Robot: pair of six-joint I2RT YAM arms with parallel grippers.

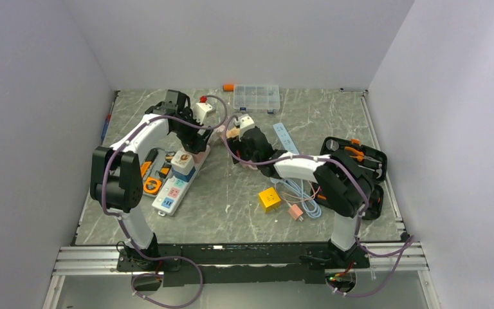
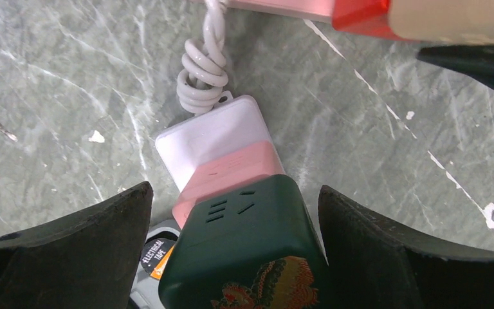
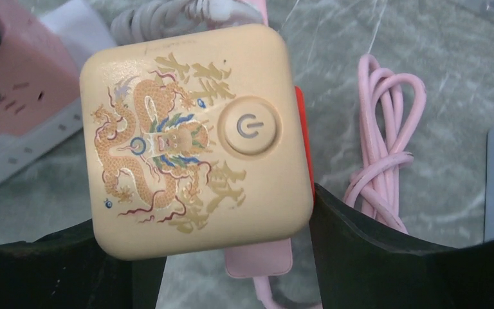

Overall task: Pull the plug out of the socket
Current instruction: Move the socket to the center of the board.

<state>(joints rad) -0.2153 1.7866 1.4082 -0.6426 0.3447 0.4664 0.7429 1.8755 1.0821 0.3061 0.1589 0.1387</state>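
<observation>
Around the work: the socket (image 2: 212,145) lies on the left half of the marble table (image 1: 231,219), running from the near left toward the far centre, its coiled white cord (image 2: 202,74) at the far end. A dark green cube plug (image 2: 247,248) sits on the pink face at that end. A second cube (image 1: 183,164) stands further down the bar.

Left gripper (image 2: 235,199): fingers spread wide, one on each side of the green plug, not touching it.

Right gripper (image 3: 202,212): pinching a cream cube (image 3: 193,145) with a dragon print and a power button. It is just beside the socket's far end, and a looped pink cord (image 3: 386,161) lies next to it.

Containers: a clear compartment box (image 1: 256,98) at the back wall, contents too small to tell. A black tray (image 1: 325,147) on the right holds orange-handled tools (image 1: 355,152). An orange tape roll (image 1: 152,185) lies left of the socket.

Loose items near centre-right: a yellow cube (image 1: 269,198), a pink plug (image 1: 294,212) and a light blue cable (image 1: 303,192).

Room: bare marble lies between the socket and the yellow cube. Walls close in on three sides.
</observation>
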